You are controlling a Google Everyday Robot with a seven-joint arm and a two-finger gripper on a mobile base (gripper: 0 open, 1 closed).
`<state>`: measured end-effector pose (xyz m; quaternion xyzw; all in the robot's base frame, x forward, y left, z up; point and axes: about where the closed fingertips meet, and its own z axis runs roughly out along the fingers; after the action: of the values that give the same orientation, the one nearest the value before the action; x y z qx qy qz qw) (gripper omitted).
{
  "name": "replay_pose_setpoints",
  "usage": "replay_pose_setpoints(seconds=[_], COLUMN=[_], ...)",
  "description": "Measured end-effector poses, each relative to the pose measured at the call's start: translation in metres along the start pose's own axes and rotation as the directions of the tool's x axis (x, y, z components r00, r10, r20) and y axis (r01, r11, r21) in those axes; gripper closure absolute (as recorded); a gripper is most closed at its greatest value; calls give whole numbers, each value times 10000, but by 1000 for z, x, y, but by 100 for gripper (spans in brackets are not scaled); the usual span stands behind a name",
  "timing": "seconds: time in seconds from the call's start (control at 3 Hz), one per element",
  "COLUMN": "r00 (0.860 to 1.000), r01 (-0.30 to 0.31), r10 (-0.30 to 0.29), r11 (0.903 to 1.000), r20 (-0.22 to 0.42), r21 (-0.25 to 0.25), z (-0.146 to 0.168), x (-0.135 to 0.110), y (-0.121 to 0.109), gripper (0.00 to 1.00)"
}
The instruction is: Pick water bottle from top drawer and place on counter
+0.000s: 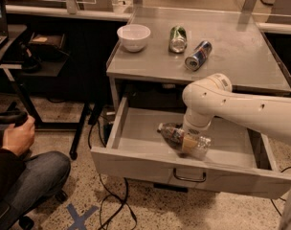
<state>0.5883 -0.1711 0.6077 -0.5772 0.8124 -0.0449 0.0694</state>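
The top drawer (pixel 145 163) is pulled open below the counter (pixel 241 56). The water bottle (pixel 170 133), clear and crinkled, lies on its side in the drawer near the front panel, cap to the left. My white arm reaches down into the drawer from the right. My gripper (pixel 188 142) sits over the middle of the bottle, with its tan fingers (pixel 189 143) closing around it. The bottle's right end shows below my wrist.
On the counter stand a white bowl (pixel 133 36), a green can (pixel 178 38) and a blue-and-silver can (pixel 197 55), both cans lying down. A seated person (pixel 16 143) holding a controller is at the left. A dark desk (pixel 11 37) stands behind, and cables (pixel 112 200) lie on the floor.
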Motion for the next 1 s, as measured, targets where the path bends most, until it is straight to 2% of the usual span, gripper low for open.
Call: replay_pose_setpoints(seconds=[0.67, 1.0], r00=[10000, 9988], r01=[-3, -454], r10=[3, 460], r11=[10000, 9985], r20=[-1, -169], r21=[2, 311], z=[0, -15], x=[0, 3], y=[0, -2], gripper=[89, 100])
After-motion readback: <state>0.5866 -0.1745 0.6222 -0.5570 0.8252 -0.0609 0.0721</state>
